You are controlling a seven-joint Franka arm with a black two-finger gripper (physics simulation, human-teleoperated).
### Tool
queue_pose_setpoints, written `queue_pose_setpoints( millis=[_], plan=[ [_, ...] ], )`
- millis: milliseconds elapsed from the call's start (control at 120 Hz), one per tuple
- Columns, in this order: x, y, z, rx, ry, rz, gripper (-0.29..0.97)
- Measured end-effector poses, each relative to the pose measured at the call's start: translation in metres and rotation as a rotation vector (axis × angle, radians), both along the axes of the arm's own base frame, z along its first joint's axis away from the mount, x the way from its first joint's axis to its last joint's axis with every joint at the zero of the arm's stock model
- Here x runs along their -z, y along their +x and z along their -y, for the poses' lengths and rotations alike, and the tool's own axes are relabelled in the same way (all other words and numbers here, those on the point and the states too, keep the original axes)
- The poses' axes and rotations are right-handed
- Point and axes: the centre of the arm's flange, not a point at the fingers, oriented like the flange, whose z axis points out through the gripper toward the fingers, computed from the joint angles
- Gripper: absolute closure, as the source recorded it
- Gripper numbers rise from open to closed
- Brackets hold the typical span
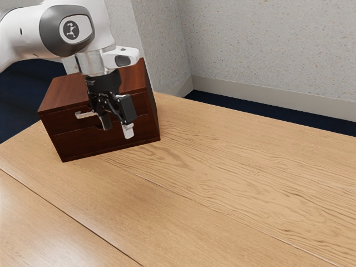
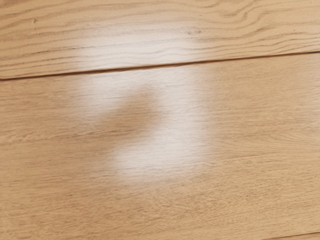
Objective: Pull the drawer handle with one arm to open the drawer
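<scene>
A dark red-brown wooden drawer box (image 1: 67, 92) stands on the table at the exterior view's upper left. Its front face looks flush, with a seam across the middle. A small silver handle (image 1: 85, 114) sticks out of the upper drawer front. My black gripper (image 1: 117, 126) hangs in front of that face, just to the right of the handle, pointing down. The fingers (image 1: 128, 131) stand apart with nothing between them, so the gripper is open. One finger is close beside the handle's end. In the wrist view I look down on the bare tabletop (image 2: 160, 120).
The light wooden table (image 1: 222, 183) stretches wide toward the exterior view's right and front. A plank seam (image 2: 160, 65) crosses the wrist view. A speckled wall (image 1: 267, 39) and dark floor lie behind the table.
</scene>
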Motion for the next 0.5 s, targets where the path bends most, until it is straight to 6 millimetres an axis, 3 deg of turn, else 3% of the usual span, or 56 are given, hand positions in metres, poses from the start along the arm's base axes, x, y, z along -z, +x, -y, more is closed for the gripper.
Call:
queue_pose_setpoints(
  millis=[333, 358, 392, 425, 458, 500],
  plan=[
    [-0.006, -0.002, -0.002, -0.001, -0.003, 0.012, 0.0],
    [-0.037, -0.014, 0.0, -0.004, 0.013, 0.067, 0.0],
    [-0.094, -0.045, 0.008, -0.006, 0.047, 0.172, 0.0],
    [-0.139, -0.076, 0.017, 0.005, 0.079, 0.257, 0.0],
    [-0.163, -0.095, 0.026, 0.027, 0.095, 0.306, 0.0],
    [-0.176, -0.106, 0.037, 0.064, 0.101, 0.335, 0.0]
  ],
)
